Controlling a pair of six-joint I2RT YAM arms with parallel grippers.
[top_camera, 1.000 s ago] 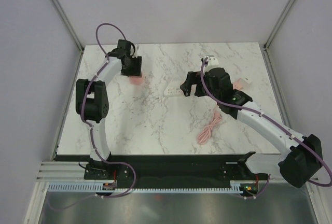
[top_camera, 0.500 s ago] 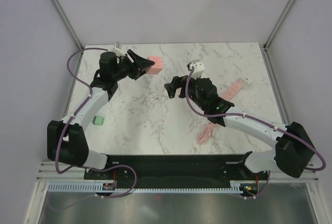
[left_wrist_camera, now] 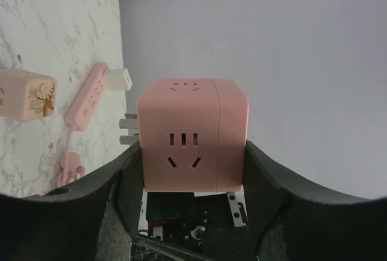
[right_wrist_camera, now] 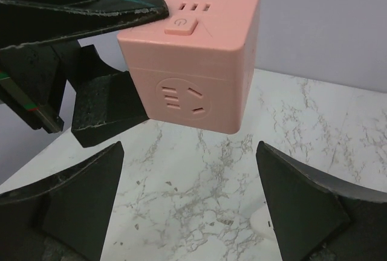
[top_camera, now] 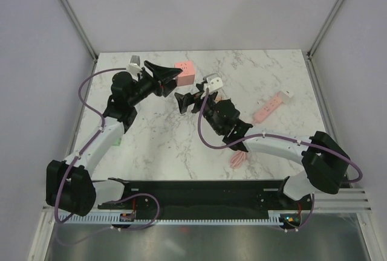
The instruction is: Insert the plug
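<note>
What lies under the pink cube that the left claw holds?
Only marble table shows below the pink cube, which the left claw holds in the air. The cube's underside faces away from every camera.

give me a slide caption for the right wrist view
Left gripper holds a pink socket cube up before the open right gripper, above the marble table.

The white marble table carries a pink power strip, lying flat at about 3 o'clock from the table's centre. The strip sits slanted, its white end block toward 2 o'clock. A pink cable lies bundled at about 5 o'clock. In the left wrist view, a pale pink box with a deer picture rests on the marble near the strip.
</note>
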